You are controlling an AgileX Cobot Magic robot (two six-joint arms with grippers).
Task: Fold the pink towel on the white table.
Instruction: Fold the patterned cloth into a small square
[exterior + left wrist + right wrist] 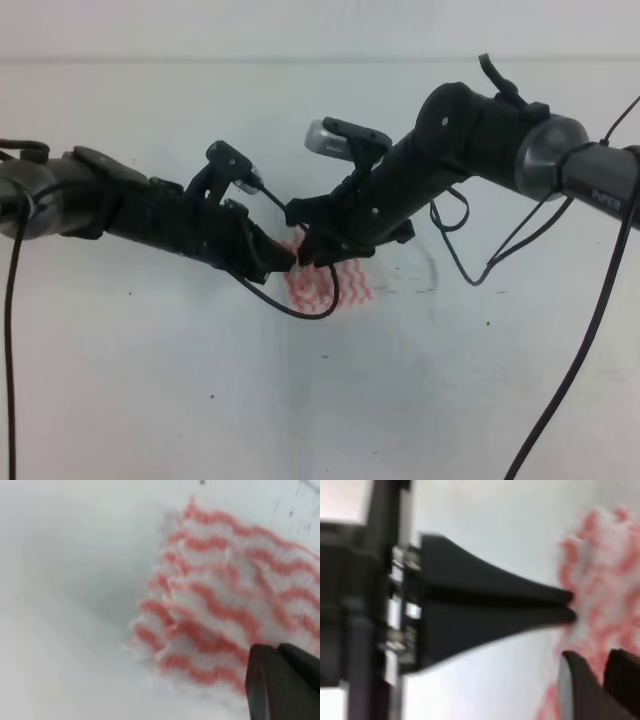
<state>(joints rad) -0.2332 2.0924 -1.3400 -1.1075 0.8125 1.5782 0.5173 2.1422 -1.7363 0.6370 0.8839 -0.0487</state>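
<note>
The thin pink-and-white wavy striped towel (330, 282) lies bunched on the big white table (150, 400). The black left gripper (285, 260) and black right gripper (308, 250) both sit at its edge, jaws squeezed together. The grippers might bump, or the cloth might slip.

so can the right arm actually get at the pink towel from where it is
Probably yes: the right gripper is already at the pink towel edge, jaws closed against the fabric in the right wrist view. The left gripper crowds the same spot, so room is tight.
</note>
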